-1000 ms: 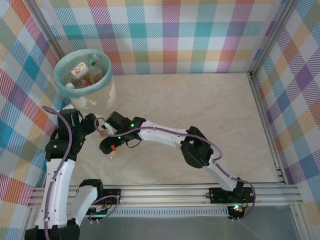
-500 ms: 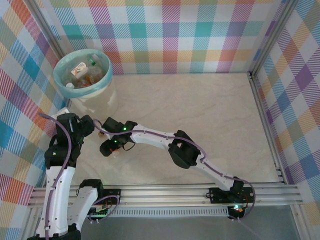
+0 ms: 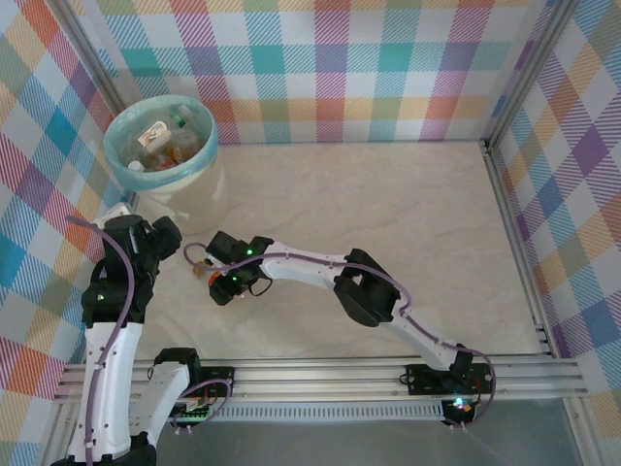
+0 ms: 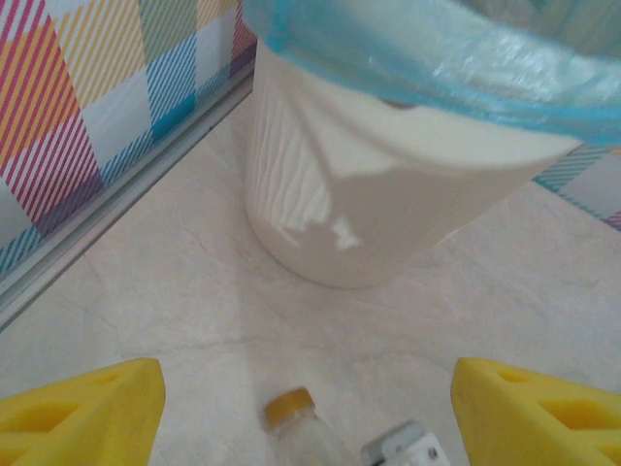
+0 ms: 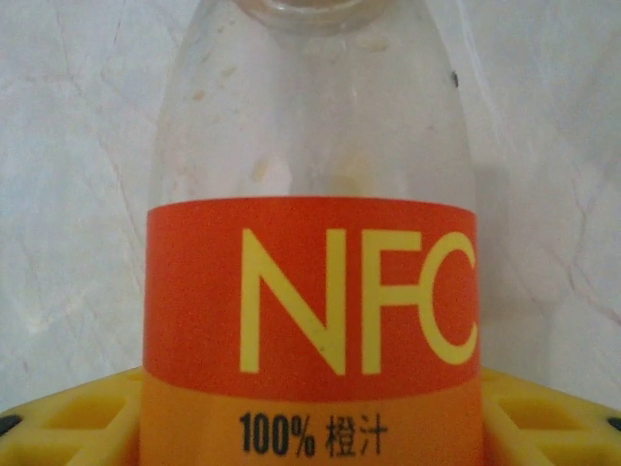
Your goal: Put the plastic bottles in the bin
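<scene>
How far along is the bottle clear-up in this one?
Done: several plastic bottles lie in the bin. In hand: the right gripper is closing on the NFC orange juice bottle, which lies on the table. The left gripper hangs open, holding nothing. Left: carry that bottle to the bin; I spot no other loose one.

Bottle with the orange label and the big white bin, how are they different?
The bottle is small, the bin much bigger. The bottle is clear with an orange label; the bin is white with a blue-green bag. The bottle lies on its side inside the right claw; the bin stands upright, holding other bottles. Both rest on the table.
</scene>
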